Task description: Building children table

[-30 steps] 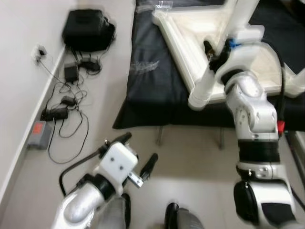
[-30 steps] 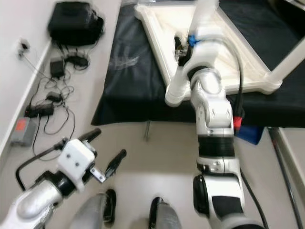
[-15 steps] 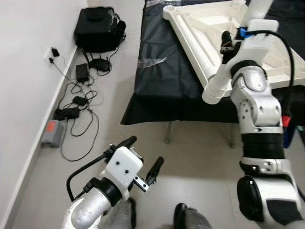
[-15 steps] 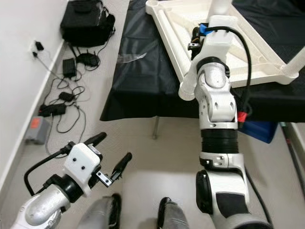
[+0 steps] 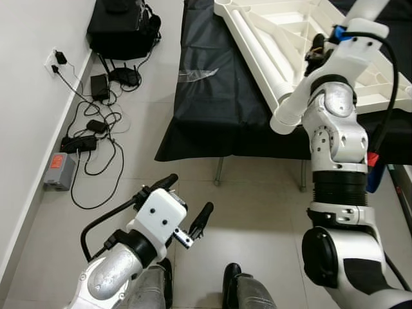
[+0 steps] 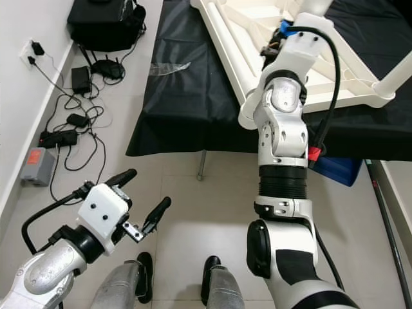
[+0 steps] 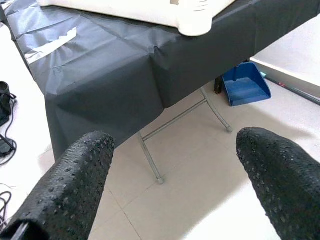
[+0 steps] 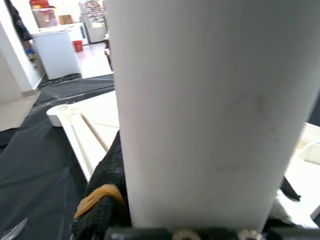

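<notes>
The white plastic children's table lies upside down on a folding table draped in matte, creased black cloth, its smooth ribbed underside facing up and a rounded corner socket jutting past the cloth's front edge. The right gripper is raised over this upturned top and is closed around a smooth white cylindrical leg that stands upright from the table; in the right wrist view the tube is pressed against a black, knobbly finger bearing a yellowish band, though how firmly the grip sits cannot be judged from so close. The silver right arm rises in glossy jointed segments with a black cable looping behind it. The left gripper hangs low over pale, glossy floor tiles, its two dimpled black rubber fingers spread wide with nothing between them. Beyond them the wrist view shows thin metal table legs and a blue plastic dustpan under the cloth's edge. By the wall lie a black fabric bag, tangled black cables with power adapters and a grey power strip.
</notes>
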You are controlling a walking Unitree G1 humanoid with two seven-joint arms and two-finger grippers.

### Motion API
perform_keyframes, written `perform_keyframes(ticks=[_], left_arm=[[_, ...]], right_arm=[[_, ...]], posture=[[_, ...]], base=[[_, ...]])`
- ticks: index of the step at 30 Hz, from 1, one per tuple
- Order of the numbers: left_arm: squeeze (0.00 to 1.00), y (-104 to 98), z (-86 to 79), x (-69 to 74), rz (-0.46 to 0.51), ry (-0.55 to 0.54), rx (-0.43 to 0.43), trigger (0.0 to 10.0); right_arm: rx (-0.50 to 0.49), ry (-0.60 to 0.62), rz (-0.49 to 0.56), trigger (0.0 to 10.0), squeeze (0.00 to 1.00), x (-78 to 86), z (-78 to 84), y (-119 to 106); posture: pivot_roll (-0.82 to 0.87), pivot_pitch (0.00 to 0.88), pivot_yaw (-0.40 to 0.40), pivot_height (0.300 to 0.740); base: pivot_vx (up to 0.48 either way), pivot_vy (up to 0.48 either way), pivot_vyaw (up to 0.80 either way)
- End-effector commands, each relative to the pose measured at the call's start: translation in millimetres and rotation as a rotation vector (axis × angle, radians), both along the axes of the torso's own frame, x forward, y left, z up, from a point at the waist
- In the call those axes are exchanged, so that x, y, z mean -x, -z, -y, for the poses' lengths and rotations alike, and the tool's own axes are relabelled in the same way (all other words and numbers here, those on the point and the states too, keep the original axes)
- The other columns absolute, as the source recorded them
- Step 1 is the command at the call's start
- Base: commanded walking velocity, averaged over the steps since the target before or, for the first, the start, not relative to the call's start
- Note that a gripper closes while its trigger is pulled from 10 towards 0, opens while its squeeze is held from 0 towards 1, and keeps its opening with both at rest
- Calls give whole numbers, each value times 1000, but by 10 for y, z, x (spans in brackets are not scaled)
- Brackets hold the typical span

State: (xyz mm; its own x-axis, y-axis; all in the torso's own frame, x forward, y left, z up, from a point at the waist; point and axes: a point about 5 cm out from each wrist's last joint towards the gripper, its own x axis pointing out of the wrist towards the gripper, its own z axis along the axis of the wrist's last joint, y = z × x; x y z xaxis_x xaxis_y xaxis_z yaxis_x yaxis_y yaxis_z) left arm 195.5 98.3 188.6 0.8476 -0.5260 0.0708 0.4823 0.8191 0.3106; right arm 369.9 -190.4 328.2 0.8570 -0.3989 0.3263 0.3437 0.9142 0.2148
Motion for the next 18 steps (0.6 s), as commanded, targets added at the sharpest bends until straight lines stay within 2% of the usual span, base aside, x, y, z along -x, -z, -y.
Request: perform_keyframes(ticks=[1,8,10,18], left_arm=[[0,49,4,1,-26,2,-7,10000],[0,48,3,-2,-22,0,-10,10000],[0,41,13,-6,-19,1,-7,10000],[0,38,30,2,-15,5,-6,10000]], right_arm=[[3,52,-35,10000,0,-13,63,97],[68,65,-73,10000,0,-17,9,147],[105,60,-102,10000,0,-16,-71,224],[82,62,-131,10000,0,-37,-148,310]], posture=[[167,331,-44,740],[167,330,-43,740],[165,325,-43,740],[160,315,-53,740]], base=[[0,0,0],[0,0,0],[0,0,0],[0,0,0]])
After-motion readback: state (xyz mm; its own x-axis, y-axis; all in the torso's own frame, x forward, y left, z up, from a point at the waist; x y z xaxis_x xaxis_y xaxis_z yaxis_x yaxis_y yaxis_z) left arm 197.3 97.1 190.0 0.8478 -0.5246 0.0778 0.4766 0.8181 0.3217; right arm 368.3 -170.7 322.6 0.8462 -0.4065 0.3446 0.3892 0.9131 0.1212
